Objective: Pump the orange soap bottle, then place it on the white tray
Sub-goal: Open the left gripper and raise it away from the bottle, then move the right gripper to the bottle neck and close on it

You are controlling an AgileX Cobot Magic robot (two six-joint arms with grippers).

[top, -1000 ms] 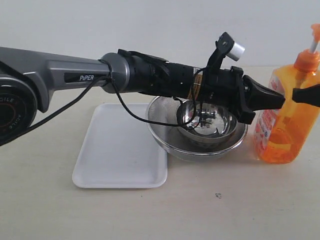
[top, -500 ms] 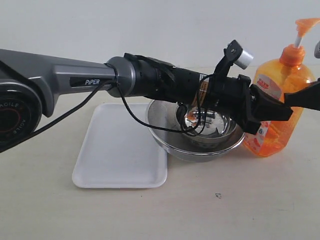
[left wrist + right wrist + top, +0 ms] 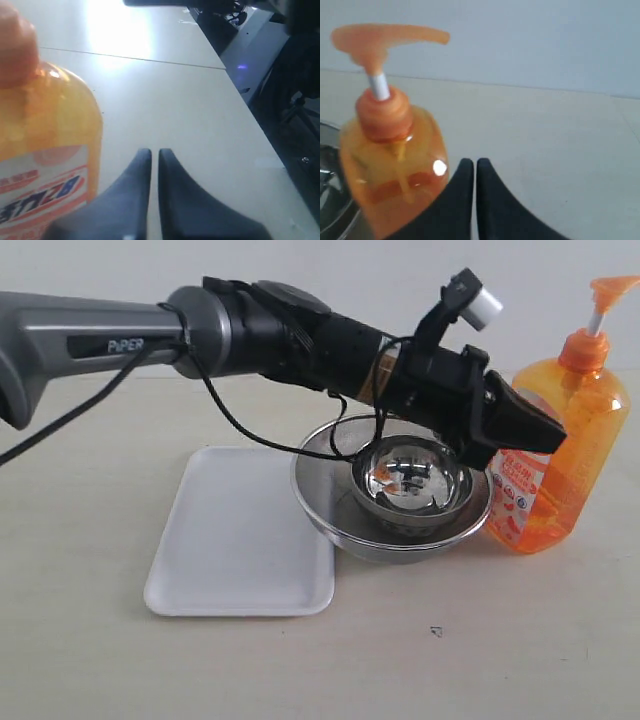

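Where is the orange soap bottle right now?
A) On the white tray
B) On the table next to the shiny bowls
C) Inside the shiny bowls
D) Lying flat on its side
B: the orange soap bottle stands on the table right beside the nested steel bowls, and the white tray lies on the bowls' other side.

Left gripper [image 3: 154,152] has its two dark fingers pressed together w/ nothing between them; the orange soap bottle [image 3: 45,125] sits right beside it, v. close & blurry; can't tell if they touch tbh; white label [image 3: 42,197] w/ red + blue print shows; pale table [image 3: 175,95] beyond; dark gear [image 3: 290,75] off the table's edge.
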